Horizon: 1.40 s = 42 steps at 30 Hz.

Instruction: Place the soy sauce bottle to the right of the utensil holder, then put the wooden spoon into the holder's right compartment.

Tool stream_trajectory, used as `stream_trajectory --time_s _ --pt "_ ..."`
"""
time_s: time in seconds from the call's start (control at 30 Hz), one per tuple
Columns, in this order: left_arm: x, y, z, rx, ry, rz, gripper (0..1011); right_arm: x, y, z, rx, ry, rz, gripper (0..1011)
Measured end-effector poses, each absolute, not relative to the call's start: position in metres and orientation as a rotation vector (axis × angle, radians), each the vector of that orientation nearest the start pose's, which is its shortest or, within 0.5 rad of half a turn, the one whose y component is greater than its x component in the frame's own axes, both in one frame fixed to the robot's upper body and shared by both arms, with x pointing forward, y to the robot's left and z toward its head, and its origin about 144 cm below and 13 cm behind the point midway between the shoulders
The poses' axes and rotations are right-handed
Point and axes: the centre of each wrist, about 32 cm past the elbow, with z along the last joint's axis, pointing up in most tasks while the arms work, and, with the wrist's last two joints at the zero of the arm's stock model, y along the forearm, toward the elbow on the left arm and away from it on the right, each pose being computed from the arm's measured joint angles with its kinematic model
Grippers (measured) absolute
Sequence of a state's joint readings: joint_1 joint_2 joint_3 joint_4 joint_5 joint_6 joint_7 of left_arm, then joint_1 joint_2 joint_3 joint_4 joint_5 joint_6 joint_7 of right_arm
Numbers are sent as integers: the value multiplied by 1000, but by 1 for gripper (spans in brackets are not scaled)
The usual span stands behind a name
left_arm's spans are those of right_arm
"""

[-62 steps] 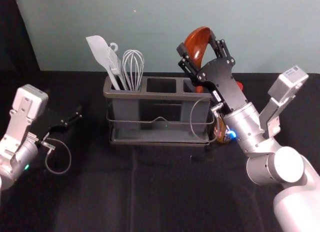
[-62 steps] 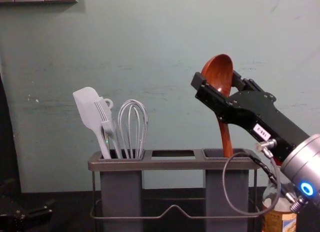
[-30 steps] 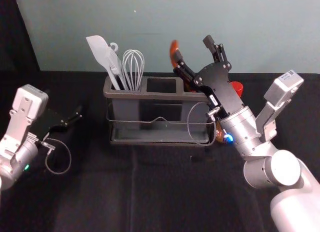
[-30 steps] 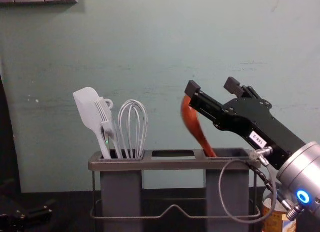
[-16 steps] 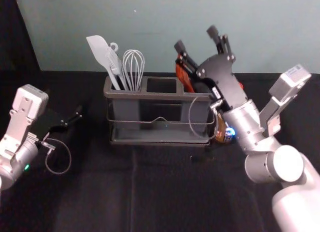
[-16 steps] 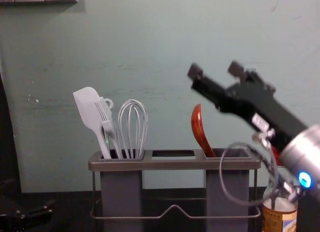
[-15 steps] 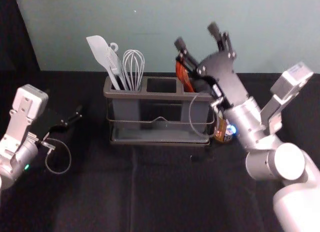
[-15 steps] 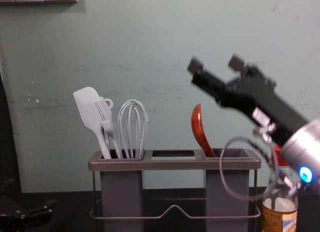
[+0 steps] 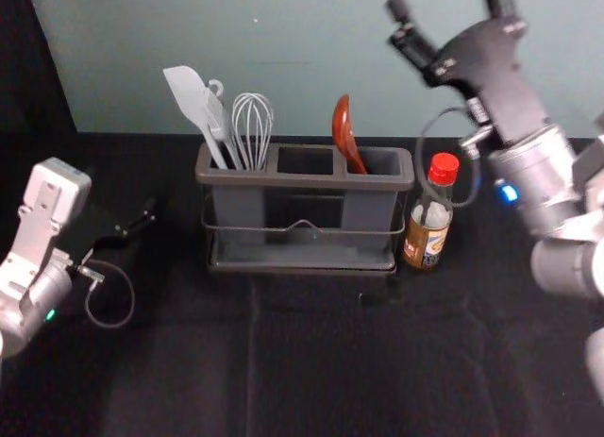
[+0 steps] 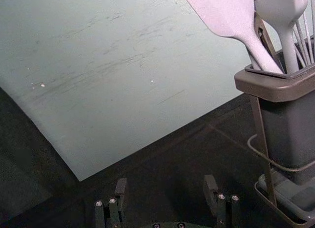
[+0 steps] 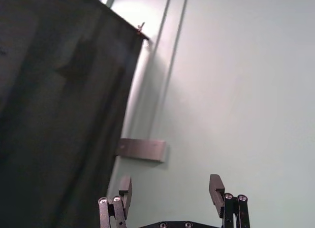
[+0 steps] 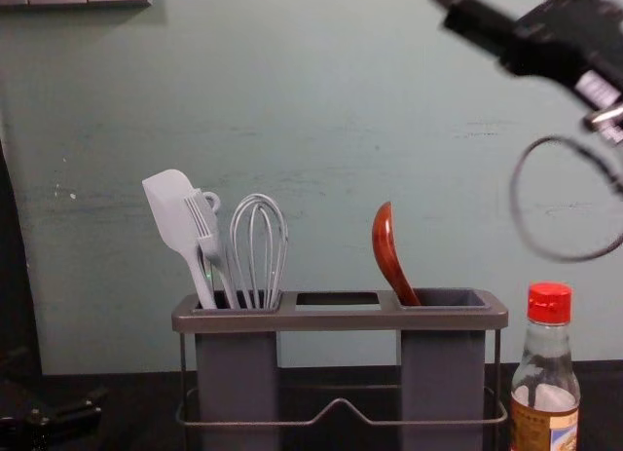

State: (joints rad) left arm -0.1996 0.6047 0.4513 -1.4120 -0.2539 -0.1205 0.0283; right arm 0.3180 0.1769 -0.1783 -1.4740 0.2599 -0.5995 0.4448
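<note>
My right gripper (image 9: 445, 5) is raised above and to the right of the utensil holder (image 9: 307, 181), open with nothing between its fingers; the right wrist view shows the gripper (image 11: 170, 191) against the wall. The wooden spoon (image 9: 345, 135) leans leftward in the holder's right compartment, bowl up, also seen as a spoon (image 12: 388, 254) in the chest view. Close to the holder's right side, the red-capped soy sauce bottle (image 9: 429, 220) stands upright. Parked at the left, my left gripper (image 9: 135, 226) is open; the left wrist view has the gripper (image 10: 165, 191) too.
A white spatula (image 9: 193, 102), a brush and a whisk (image 9: 252, 126) stand in the holder's left compartment. The wall (image 12: 321, 100) rises behind the black-covered table (image 9: 311, 361). A dark curtain (image 11: 59, 100) hangs beside the wall in the right wrist view.
My right gripper has opened, released the spoon and moved up and to the right. The spoon has tipped left and sits lower in the compartment. The left arm has stayed still.
</note>
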Motion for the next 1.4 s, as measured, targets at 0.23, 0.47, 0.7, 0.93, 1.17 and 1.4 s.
stream_trajectory --time_s 0.23,0.47,0.7,0.93,1.17,1.4 --pt "489 310 1140 304 -285 1248 1000 534 -263 1241 478 -683 -1015 1003" --pt "489 310 1140 305 -285 1248 1000 526 -295 1249 340 -658 -1155 1002" --pt "489 310 1140 304 -285 1248 1000 521 -310 1250 86 -586 -1243 1002" --pt "489 310 1140 304 -285 1248 1000 522 -313 1237 -82 -466 -1301 1002" --pt "489 310 1140 304 -285 1248 1000 519 -315 1213 -140 -363 -1352 1002" --pt "489 310 1140 305 -285 1248 1000 518 -318 1193 -153 -282 -1366 1002"
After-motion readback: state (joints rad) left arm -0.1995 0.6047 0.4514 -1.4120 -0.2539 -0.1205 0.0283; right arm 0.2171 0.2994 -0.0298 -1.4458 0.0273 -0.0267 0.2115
